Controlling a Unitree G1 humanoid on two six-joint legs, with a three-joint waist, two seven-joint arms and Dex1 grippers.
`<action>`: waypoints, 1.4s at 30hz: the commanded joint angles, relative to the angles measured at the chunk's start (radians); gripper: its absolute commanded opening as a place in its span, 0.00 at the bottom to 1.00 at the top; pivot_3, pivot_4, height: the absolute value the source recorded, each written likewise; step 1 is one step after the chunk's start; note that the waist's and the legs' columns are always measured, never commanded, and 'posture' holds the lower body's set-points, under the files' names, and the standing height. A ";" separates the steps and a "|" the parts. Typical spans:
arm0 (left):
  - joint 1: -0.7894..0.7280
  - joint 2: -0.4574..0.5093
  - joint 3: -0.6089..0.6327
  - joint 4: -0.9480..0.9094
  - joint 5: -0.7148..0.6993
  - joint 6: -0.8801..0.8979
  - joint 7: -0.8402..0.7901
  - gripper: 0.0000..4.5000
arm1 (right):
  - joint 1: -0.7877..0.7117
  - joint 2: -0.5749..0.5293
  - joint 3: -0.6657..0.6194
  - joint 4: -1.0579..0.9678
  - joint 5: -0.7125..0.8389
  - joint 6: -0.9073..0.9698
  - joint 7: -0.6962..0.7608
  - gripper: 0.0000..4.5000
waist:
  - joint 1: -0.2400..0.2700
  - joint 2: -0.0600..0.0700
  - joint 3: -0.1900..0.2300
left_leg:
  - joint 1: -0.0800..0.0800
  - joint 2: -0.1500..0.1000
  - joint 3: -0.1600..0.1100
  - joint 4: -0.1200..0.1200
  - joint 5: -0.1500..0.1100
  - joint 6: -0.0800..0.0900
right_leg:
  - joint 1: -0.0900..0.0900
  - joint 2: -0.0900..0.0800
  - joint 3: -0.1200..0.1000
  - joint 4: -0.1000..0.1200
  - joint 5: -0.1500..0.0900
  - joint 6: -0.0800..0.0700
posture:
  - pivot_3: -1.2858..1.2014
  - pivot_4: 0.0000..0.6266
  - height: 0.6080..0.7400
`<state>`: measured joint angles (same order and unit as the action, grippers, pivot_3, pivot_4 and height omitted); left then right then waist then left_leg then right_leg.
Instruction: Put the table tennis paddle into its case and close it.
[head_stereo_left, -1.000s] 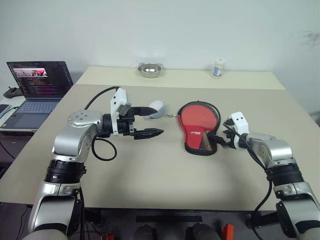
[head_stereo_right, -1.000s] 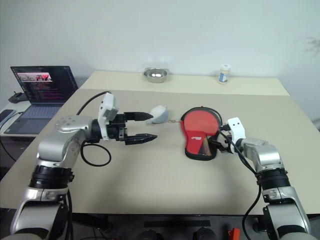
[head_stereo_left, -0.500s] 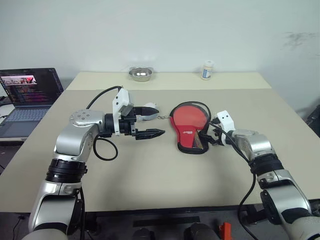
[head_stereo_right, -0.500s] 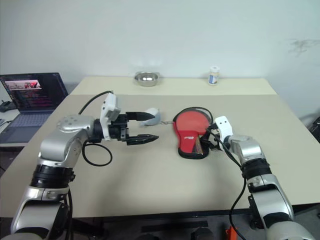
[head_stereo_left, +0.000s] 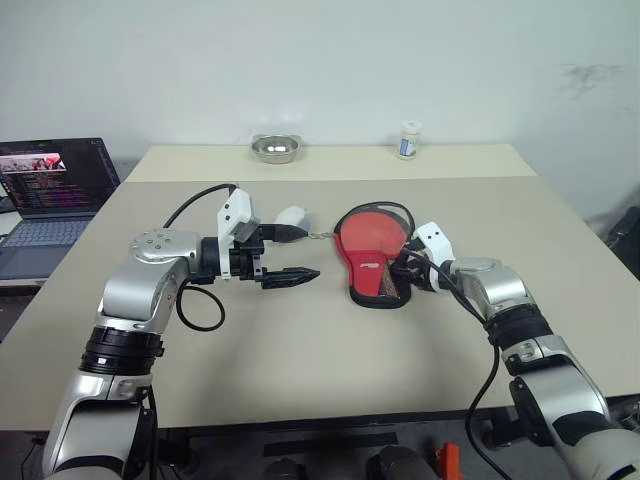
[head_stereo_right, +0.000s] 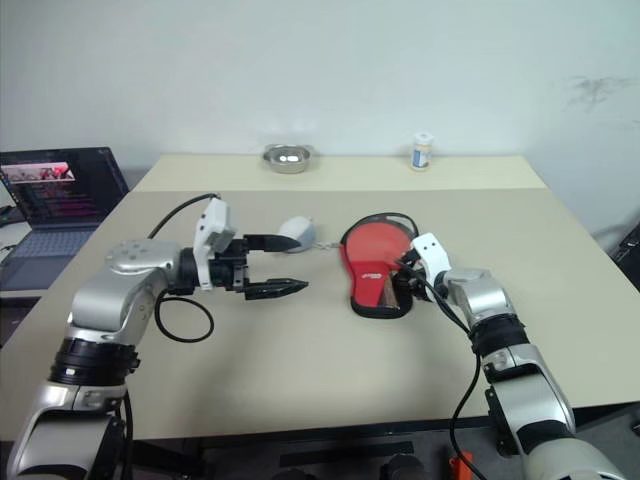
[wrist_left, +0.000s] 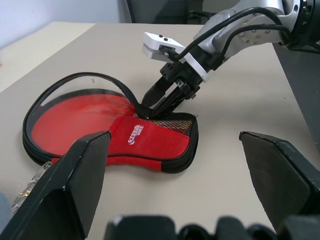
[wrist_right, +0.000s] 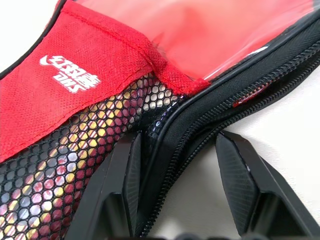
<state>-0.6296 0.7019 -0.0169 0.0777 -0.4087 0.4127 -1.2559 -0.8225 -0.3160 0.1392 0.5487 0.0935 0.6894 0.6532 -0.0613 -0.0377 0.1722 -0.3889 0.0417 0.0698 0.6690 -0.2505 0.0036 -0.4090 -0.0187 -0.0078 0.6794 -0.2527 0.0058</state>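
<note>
The case (head_stereo_left: 366, 268) lies flat on the table, red with black mesh, a white logo and a black zipper edge (wrist_right: 200, 115). Inside it lies the table tennis paddle, whose red face (head_stereo_left: 368, 234) shows in the round part. My right gripper (head_stereo_left: 401, 276) is at the narrow handle end of the case. Its fingers (wrist_right: 240, 185) stand either side of the zipper edge, one against the mesh and the other a little apart. To the left of the case my left gripper (head_stereo_left: 308, 252) hovers wide open and pointing at it, with nothing between its fingers (wrist_left: 80, 175).
A small grey-white pouch (head_stereo_left: 291, 217) on a chain lies just behind my left gripper. A metal bowl (head_stereo_left: 274, 148) and a small white bottle (head_stereo_left: 407, 140) stand at the far edge of the table. An open laptop (head_stereo_left: 50, 180) sits on a side table at the left.
The camera has turned. My right gripper has moved left onto the case's narrow end and its fingers have narrowed around the zipper edge. The left gripper has stayed open.
</note>
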 joint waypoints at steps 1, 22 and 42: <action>0.035 0.045 0.031 -0.002 0.000 -0.057 -0.042 1.00 | 0.051 0.051 0.033 -0.228 0.071 0.135 0.048 0.45 | -0.001 0.000 0.000 | 0.001 0.000 0.001 -0.003 0.000 0.000 | -0.001 0.000 0.000 0.000 -0.001 -0.001 | 0.52 0.24 1.00; 0.215 0.135 0.005 -0.150 -0.055 -0.042 -0.189 1.00 | 0.486 -0.079 -0.008 -1.051 0.292 0.589 -0.019 0.00 | 0.033 0.000 0.001 | -0.015 0.001 -0.002 -0.008 -0.002 -0.007 | -0.016 0.001 -0.004 -0.001 -0.007 -0.007 | 0.52 0.24 1.00; 0.218 0.135 -0.019 -0.145 -0.055 -0.059 -0.220 1.00 | 0.624 -0.360 -0.146 -1.215 0.492 0.674 0.003 0.00 | 0.035 -0.001 0.001 | -0.014 0.001 -0.004 -0.007 -0.002 -0.007 | -0.014 0.001 -0.005 -0.004 -0.007 -0.006 | 0.52 0.24 1.00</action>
<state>-0.4018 0.8259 -0.0370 -0.0427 -0.4526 0.3641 -1.4570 -0.2051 -0.6532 0.0222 -0.6369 0.5671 1.3662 0.6476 -0.0268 -0.0383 0.1733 -0.4029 0.0424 0.0658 0.6617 -0.2526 -0.0032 -0.4225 -0.0174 -0.0132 0.6758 -0.2600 -0.0006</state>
